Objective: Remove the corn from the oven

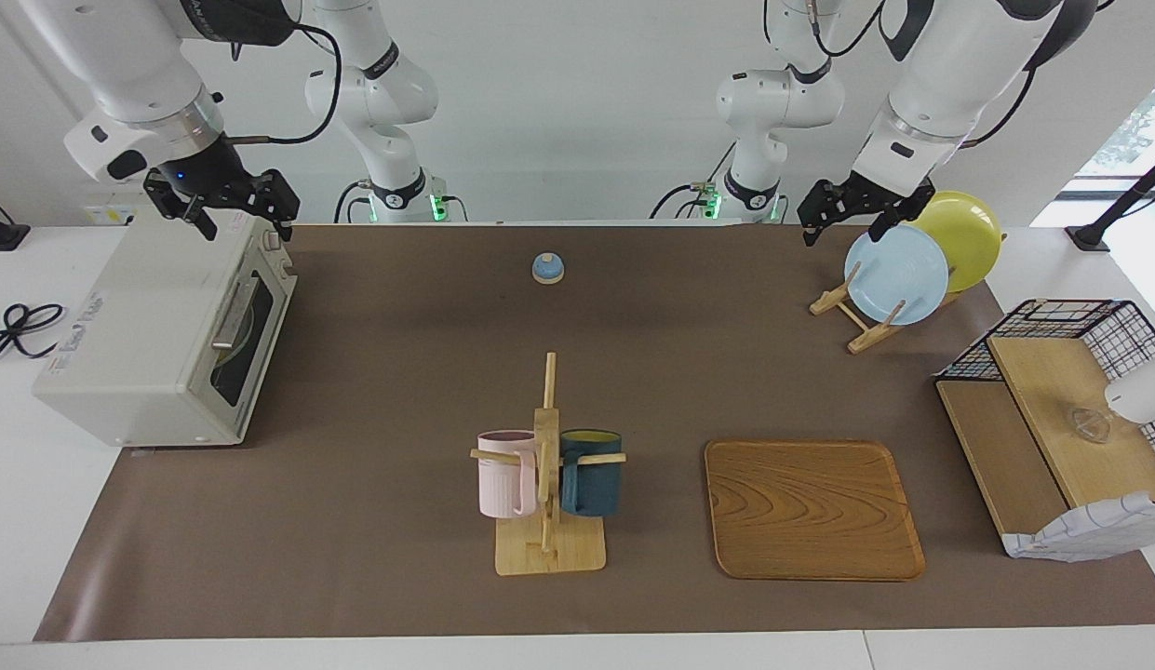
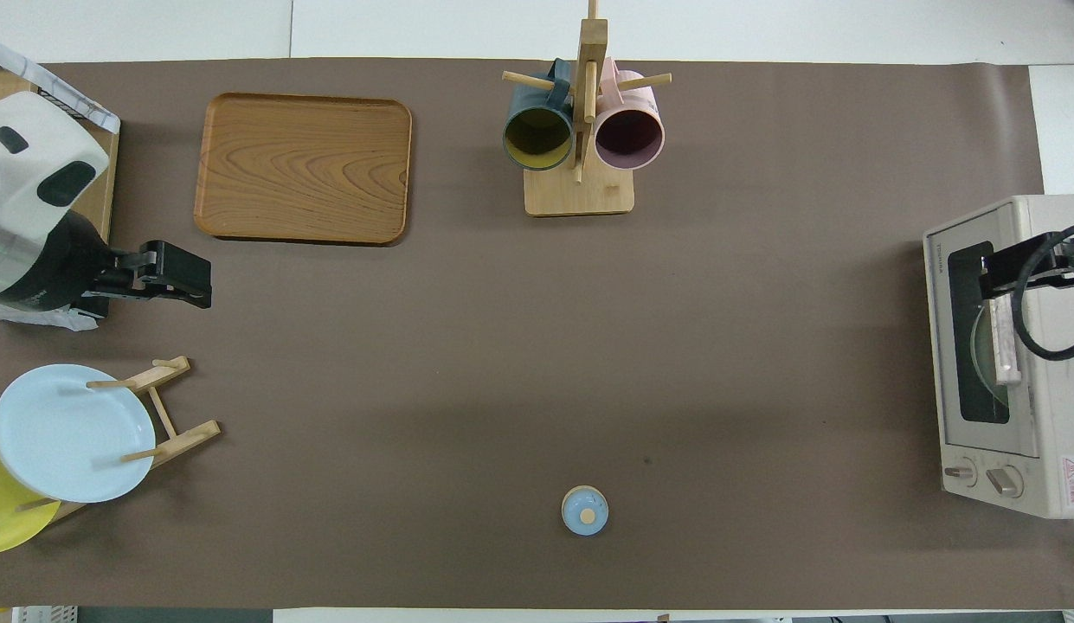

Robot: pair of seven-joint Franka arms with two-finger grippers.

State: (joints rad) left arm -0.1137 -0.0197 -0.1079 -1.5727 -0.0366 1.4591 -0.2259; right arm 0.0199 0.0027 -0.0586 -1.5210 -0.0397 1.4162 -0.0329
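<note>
A: What holds what on the table?

B: The oven (image 1: 163, 330) sits at the right arm's end, its dark glass door shut. Through the glass a pale round plate shows; the corn I cannot make out from either view. The wire basket (image 1: 1066, 321) at the left arm's end carries wooden shelves with a small clear glass thing on the upper one. The wooden tray (image 1: 812, 508), near the edge farthest from the robots, has nothing on it.

A: Counts?

B: Two mugs, one pink (image 1: 505, 473) and one dark blue (image 1: 591, 472), hang on one wooden mug tree (image 1: 548, 547). Two plates, light blue (image 1: 896, 274) and yellow (image 1: 963, 238), stand in one plate rack (image 1: 852, 312). One small blue bell (image 1: 547, 267) lies near the robots' edge, midway along.

A: And the pincers?

B: The right gripper (image 1: 235, 216) hangs over the oven, jaws apart, holding nothing. The left gripper (image 1: 847, 219) hangs beside the blue plate, jaws also apart and empty.
</note>
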